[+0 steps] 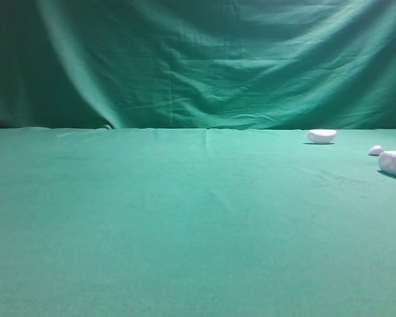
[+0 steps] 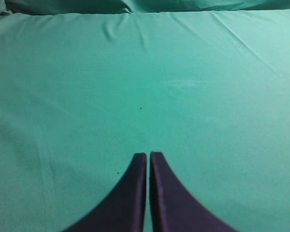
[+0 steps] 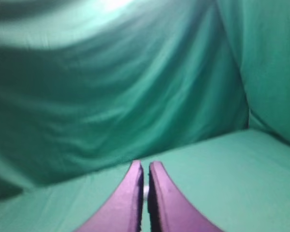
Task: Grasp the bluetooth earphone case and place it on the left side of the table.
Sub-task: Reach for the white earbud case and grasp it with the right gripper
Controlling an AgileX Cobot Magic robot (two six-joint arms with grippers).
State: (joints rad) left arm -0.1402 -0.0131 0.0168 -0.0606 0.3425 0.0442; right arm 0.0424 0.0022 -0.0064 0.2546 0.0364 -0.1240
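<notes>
In the exterior high view we see the table [image 1: 185, 224] under plain green cloth, with a faint crease running down its middle. The bluetooth earphone case [image 1: 395, 164] lies flat at the far right edge of the view, partly cut off by the frame. Its long axis runs roughly left to right, tilting slightly toward us at the right; the rounded end we can see points left. Just beside it, up and to the left, sits a tiny white pebble-like piece [image 1: 375, 150]. Farther back and left lies a white half-moon lump [image 1: 321, 136]. No arm shows here.

In the left wrist view we see the left gripper [image 2: 148, 157] clenched, its dark fingers nearly touching, holding nothing above bare cloth.

In the right wrist view the right gripper [image 3: 144, 166] is likewise clenched and empty, facing the draped green backdrop [image 3: 111, 96].
</notes>
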